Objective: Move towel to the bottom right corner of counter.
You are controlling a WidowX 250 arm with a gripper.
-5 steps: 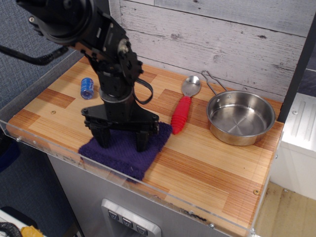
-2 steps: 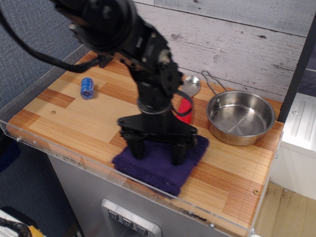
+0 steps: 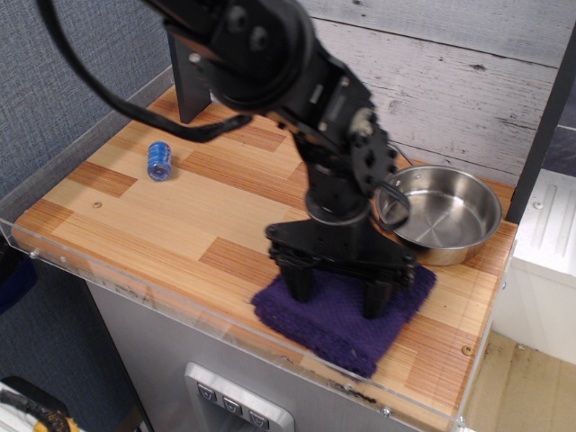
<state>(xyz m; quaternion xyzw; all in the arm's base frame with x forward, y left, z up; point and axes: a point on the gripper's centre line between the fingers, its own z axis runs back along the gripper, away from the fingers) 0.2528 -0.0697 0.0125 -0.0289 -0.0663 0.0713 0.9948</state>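
Observation:
The dark purple towel (image 3: pixel 335 322) lies flat on the wooden counter (image 3: pixel 180 216), towards the front right, its front corner close to the clear acrylic rim (image 3: pixel 135 290). My black gripper (image 3: pixel 336 299) points straight down over the towel. Its two fingers (image 3: pixel 374 295) are spread wide and press on the towel's top, one near the left edge and one near the right. The jaws are open and clamp nothing. The arm hides part of the towel's back edge.
A steel pan (image 3: pixel 443 216) stands at the back right, just behind the towel and beside my wrist. A small blue spool (image 3: pixel 159 160) lies at the back left. A grey plank wall closes the back. A white box (image 3: pixel 549 234) stands beyond the right edge.
My gripper has slid to the right along the front of the counter, dragging the towel under its fingers from front left-centre to front right. The arm now hides the red-handled scoop.

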